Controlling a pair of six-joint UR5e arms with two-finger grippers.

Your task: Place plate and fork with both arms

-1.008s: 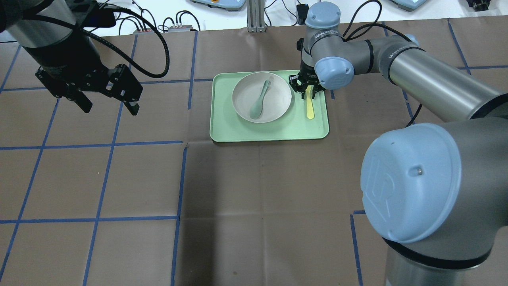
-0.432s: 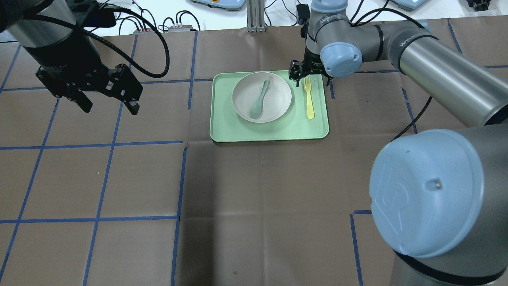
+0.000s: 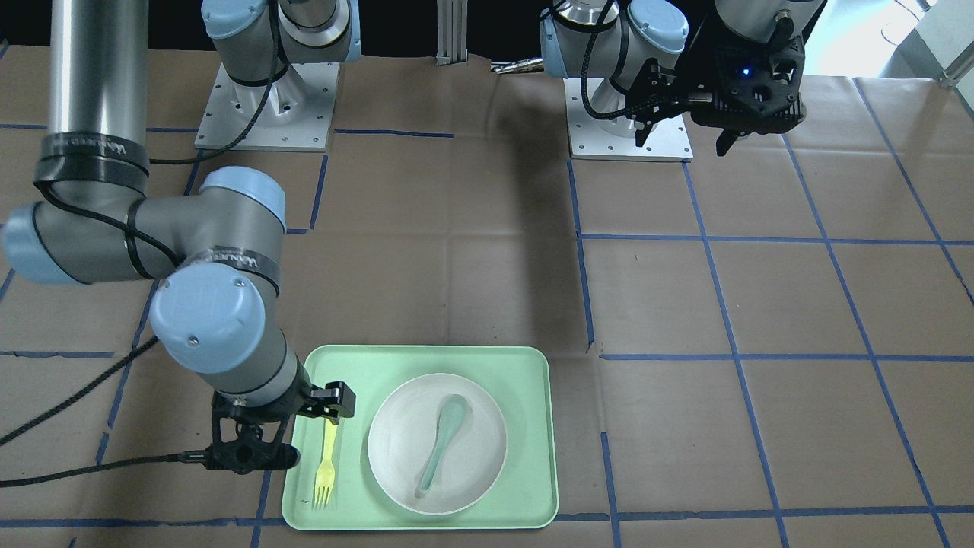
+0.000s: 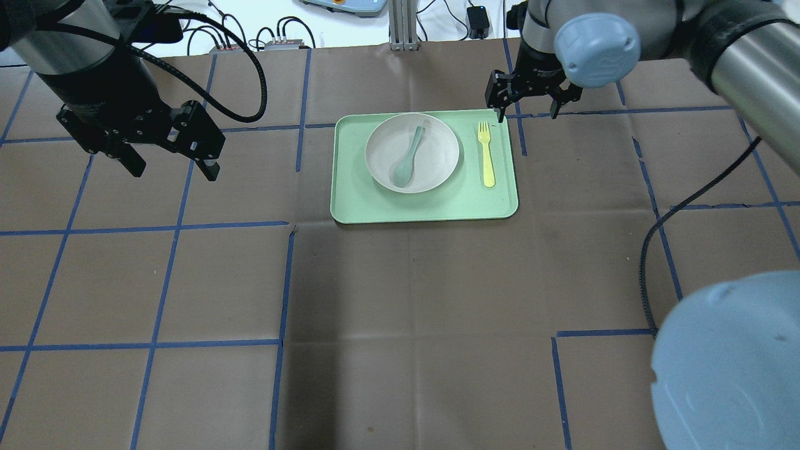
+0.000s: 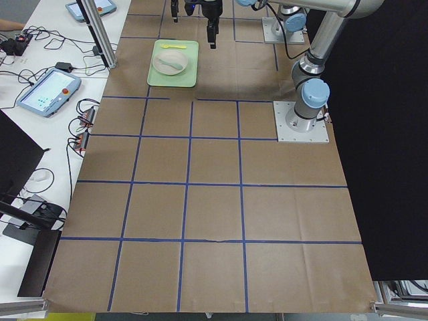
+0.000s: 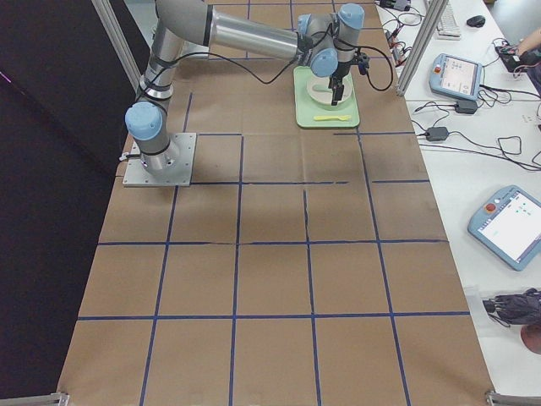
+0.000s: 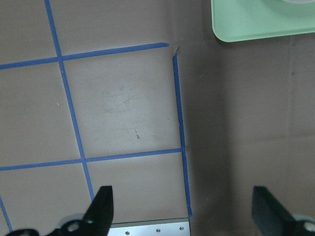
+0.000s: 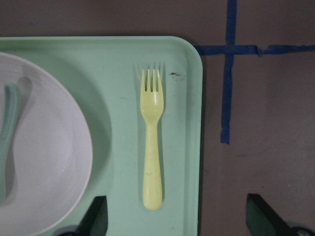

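The off-white plate [image 4: 439,155] sits on the left part of the mint-green tray [image 4: 425,210], with a grey-green spoon [image 4: 406,159] lying in it. The pale-yellow fork [image 4: 485,157] lies flat on the tray to the right of the plate, tines pointing away from the robot. My right gripper [image 4: 526,110] is open and empty, raised above the tray's far right corner, apart from the fork. In the right wrist view the fork [image 8: 151,142] lies beside the plate [image 8: 49,147]. My left gripper [image 4: 172,164] is open and empty, high over bare table far left of the tray.
Brown paper with blue tape lines covers the table. In the front-facing view the tray [image 3: 426,359] lies near the table's operator-side edge, with the right arm's wrist next to it. Cables and control pendants lie beyond the far edge. The left wrist view shows a tray corner [image 7: 246,29].
My right gripper, which stood down over the fork's tine end, has lifted and moved away to the far right. The fork stays on the tray. The left arm has not moved.
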